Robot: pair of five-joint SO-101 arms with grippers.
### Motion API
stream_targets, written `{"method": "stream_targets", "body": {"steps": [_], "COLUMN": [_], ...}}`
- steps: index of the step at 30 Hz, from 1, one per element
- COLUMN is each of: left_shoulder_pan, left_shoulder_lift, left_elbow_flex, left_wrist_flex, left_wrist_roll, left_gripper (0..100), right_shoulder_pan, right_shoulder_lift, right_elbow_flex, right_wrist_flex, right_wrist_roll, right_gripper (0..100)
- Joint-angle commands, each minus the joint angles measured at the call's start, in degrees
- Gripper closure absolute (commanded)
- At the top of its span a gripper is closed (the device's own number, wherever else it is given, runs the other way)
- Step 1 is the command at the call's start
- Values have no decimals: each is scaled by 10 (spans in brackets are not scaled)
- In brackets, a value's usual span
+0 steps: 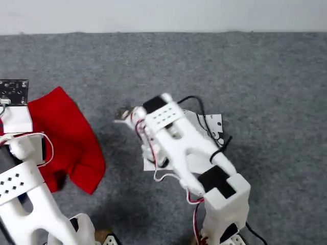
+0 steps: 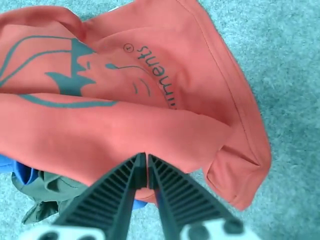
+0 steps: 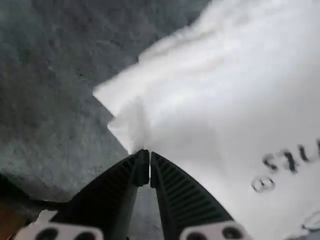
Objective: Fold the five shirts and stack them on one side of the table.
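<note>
Desk [image 1: 255, 76]: grey, fuzzy carpet.
Red shirt [image 2: 150, 100]: rumpled knit.
Left gripper [image 2: 146, 162]: ribbed jaws closed.
Right gripper [image 3: 145, 157]: jaws pinching white shirt [image 3: 225, 100] corner.

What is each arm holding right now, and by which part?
The right gripper pinches the white fabric shirt at its edge near a corner. The left gripper is shut over the red printed shirt; a grip cannot be told.

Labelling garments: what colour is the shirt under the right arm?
White shirt, dark print; right wrist view shows it best.
</note>
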Motion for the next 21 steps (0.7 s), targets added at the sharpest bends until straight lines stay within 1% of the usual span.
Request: {"method": "stream_targets", "body": {"steps": [1, 4, 8, 13, 17, 21], "left_shoulder_pan": [1, 1, 1, 1, 1, 1], "left_shoulder_lift": [-14, -14, -13, -14, -14, -14], "left_elbow_flex": [-4, -4, -4, -5, -7, -5], "left_wrist_flex": [-10, -10, -10, -10, -10, -10], "left_wrist_roll": [4, 4, 4, 4, 4, 4], "left_gripper": [985, 985, 985, 985, 985, 985], "right_shoulder_pan": [-18, -20, -17, -5, 52, 116], "right_shoulder_lift": [12, 21, 0, -87, -155, -188], "right_elbow_flex": [3, -22, -72, -96, -96, -85], "right_wrist_flex": [-77, -91, -27, 49, 88, 132], "right_wrist_roll": [-25, -44, -59, -69, -107, -112], "right_gripper": [990, 990, 990, 990, 990, 990]}}
